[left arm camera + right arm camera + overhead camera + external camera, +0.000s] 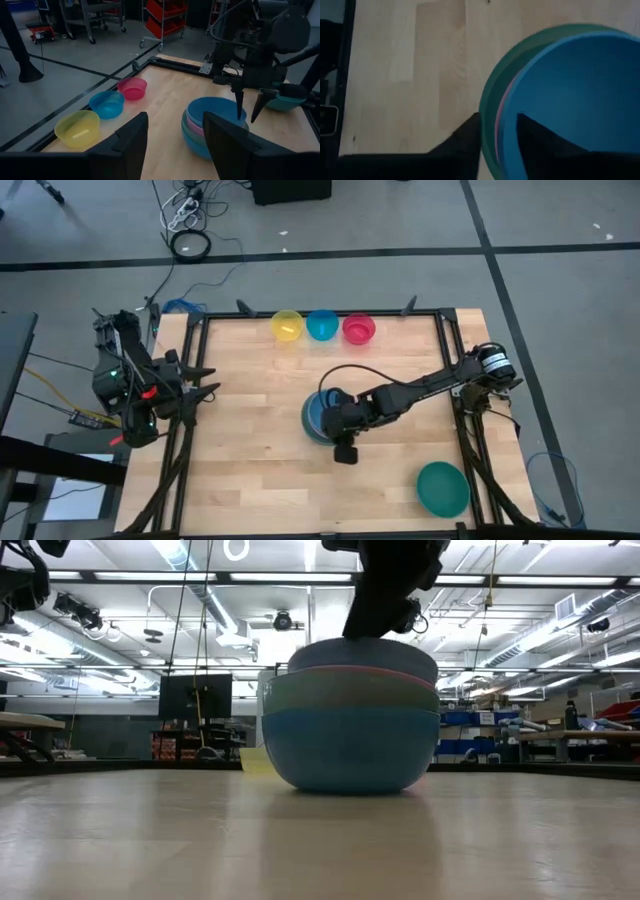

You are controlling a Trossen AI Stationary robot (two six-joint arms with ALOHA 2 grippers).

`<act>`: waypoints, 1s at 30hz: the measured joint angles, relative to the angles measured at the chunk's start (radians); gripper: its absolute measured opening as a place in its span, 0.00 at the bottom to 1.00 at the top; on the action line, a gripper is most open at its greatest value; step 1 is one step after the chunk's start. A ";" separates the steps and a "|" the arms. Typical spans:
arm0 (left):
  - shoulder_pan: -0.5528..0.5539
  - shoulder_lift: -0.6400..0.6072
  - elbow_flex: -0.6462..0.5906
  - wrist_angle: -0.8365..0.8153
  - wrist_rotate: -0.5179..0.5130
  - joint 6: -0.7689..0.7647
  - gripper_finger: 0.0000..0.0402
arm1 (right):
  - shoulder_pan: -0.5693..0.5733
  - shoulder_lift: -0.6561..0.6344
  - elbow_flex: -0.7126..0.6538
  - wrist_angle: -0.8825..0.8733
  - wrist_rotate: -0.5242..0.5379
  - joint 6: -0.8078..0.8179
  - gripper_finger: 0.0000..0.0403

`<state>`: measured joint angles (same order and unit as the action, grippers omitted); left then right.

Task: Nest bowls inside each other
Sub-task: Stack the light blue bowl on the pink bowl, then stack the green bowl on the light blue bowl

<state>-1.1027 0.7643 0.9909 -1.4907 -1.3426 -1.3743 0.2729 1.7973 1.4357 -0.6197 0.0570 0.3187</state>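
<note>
No text, label, brand or number can be read anywhere

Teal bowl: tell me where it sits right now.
In the high view the teal bowl sits alone at the table's near right corner, apart from the nested stack of bowls at mid-table where the right hand is.

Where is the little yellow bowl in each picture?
High view: the yellow bowl sits at the table's far edge, leftmost of three small bowls.
Low view: only a yellow sliver peeks out left of the bowl stack.
Left wrist view: yellow bowl low on the left, nearest of the three.
Right wrist view: not in it.
Shared landmark: the bowl stack, seen in all four views.
</note>
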 joint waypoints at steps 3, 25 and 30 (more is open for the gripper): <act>0.000 0.000 0.000 0.003 0.000 0.000 0.49 | 0.000 -0.003 0.000 0.014 0.008 -0.004 0.40; 0.000 0.000 0.000 0.032 0.036 0.001 0.49 | 0.395 -0.280 -0.071 -0.507 0.202 0.711 0.45; 0.000 0.000 0.000 0.034 0.053 0.001 0.49 | 0.556 -0.279 -0.094 -0.517 0.189 1.028 0.46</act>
<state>-1.1027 0.7647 0.9909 -1.4569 -1.2896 -1.3735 0.8294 1.5181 1.3414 -1.1368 0.2461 1.3468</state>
